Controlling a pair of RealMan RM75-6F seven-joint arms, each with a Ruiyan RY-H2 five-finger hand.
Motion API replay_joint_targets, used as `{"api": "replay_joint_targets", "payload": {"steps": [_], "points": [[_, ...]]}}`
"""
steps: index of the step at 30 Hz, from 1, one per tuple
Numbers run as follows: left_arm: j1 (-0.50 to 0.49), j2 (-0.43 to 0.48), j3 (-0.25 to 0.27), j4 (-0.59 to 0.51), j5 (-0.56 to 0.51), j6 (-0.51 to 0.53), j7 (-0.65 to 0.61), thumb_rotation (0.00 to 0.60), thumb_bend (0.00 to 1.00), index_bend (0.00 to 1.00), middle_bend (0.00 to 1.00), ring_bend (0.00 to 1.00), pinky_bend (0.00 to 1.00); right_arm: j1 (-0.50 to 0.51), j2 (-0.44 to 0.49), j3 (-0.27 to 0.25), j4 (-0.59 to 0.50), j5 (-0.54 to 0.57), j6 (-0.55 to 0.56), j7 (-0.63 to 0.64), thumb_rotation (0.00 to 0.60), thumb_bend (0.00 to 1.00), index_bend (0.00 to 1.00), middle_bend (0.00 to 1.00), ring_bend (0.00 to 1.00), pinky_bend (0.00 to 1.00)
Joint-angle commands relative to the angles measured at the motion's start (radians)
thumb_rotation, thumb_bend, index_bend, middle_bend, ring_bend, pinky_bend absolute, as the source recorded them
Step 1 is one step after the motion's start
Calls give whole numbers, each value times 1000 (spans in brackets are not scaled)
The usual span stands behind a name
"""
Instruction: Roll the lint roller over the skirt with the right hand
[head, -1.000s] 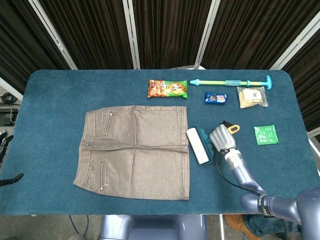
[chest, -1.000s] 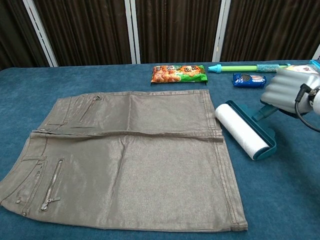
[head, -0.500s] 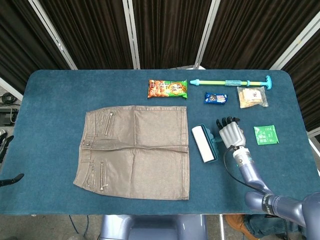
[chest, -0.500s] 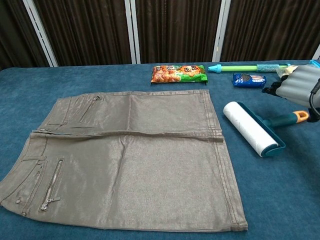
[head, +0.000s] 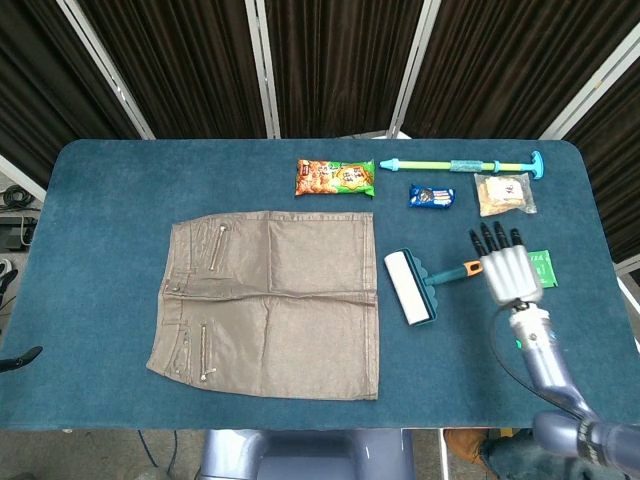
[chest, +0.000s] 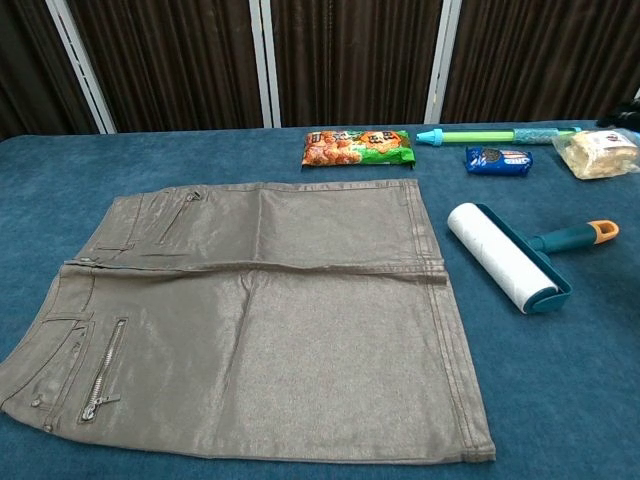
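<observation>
A grey-brown skirt (head: 270, 303) (chest: 260, 310) lies flat on the blue table, waistband to the left. The lint roller (head: 409, 286) (chest: 500, 255), a white roll in a teal frame with an orange-tipped handle (head: 470, 267), lies on the cloth just right of the skirt's hem. My right hand (head: 508, 271) hovers to the right of the handle tip, fingers spread and holding nothing; it is outside the chest view. The tip of my left hand is visible only at the far left edge of the head view.
Along the far side lie a snack bag (head: 335, 178), a green-blue pump toy (head: 462, 164), a small blue packet (head: 431, 196) and a clear bag of biscuits (head: 504, 194). A green tea sachet (head: 541, 266) lies partly under my right hand.
My right hand let go of the lint roller and drew back to the right. The roller, which shifted a little to the right, now rests on the table with its handle exposed.
</observation>
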Motion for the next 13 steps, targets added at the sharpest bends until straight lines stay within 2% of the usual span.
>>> {"api": "replay_joint_targets", "payload": {"steps": [1,4,7,13], "points": [[11,-5,1,13,16,25,-7,600,0,0,0,0,0,-119,92,-13,-92,-114,111,224,600,0,0,6,0,77],[20,-13,7,29,38,46,-14,600,0,0,0,0,0,-180,105,-15,-99,-191,172,386,600,0,0,0,0,6],[27,-18,13,42,50,57,-20,600,0,0,0,0,0,-240,108,-21,-100,-261,227,540,600,0,0,0,0,0],[39,-12,22,41,66,72,-35,600,0,0,0,0,0,-311,103,-30,-103,-344,288,627,600,0,0,0,0,0]]}}
